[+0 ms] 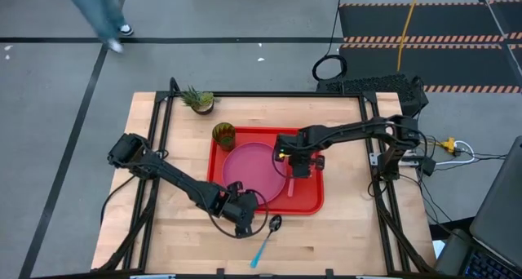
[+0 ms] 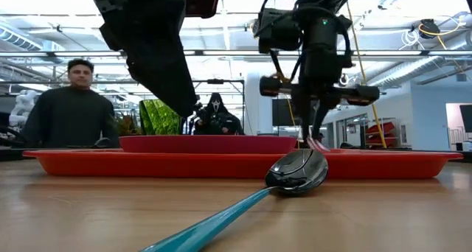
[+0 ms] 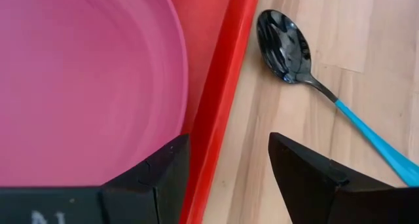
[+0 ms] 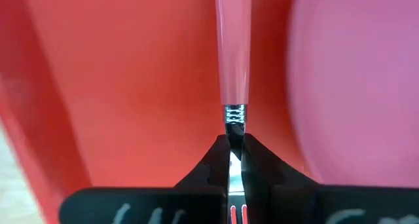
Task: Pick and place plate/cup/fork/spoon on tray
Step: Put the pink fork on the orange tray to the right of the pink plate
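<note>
Wooden table [image 1: 179, 238] beneath two dark arms, seen from above; a grey floor surrounds it, and the low view shows a person standing in the room beyond. A red tray [image 1: 314, 204] lies at the table's centre. The pink plate [image 1: 253, 166] rests on the tray's left half, and the green cup [image 1: 224, 135] stands in the tray's far left corner, just beside the plate. A small potted plant [image 1: 198, 100] sits on the table beyond that corner, near the far edge.

Right gripper [image 1: 298, 168], over the tray's right half, is closed on the metal end of the fork [image 4: 234, 54]; the pink handle points away from the fingers and hangs low over bare tray floor between the plate and the tray's right rim. Whether the handle already touches the tray cannot be told.

Left gripper [image 3: 226, 168] hovers above the tray's near rim with its jaws half open and holds nothing. The spoon [image 1: 269, 236] lies on the table just outside that rim, bowl toward the tray, blue handle running toward the table's near edge.

Judged remaining: releasing the fork and collecting the spoon. Risks: a fork let go from height could bounce onto the plate or over the rim; the flat spoon could skid if the fingers close on it off-centre; the left gripper could also catch the raised rim and shift the tray.
</note>
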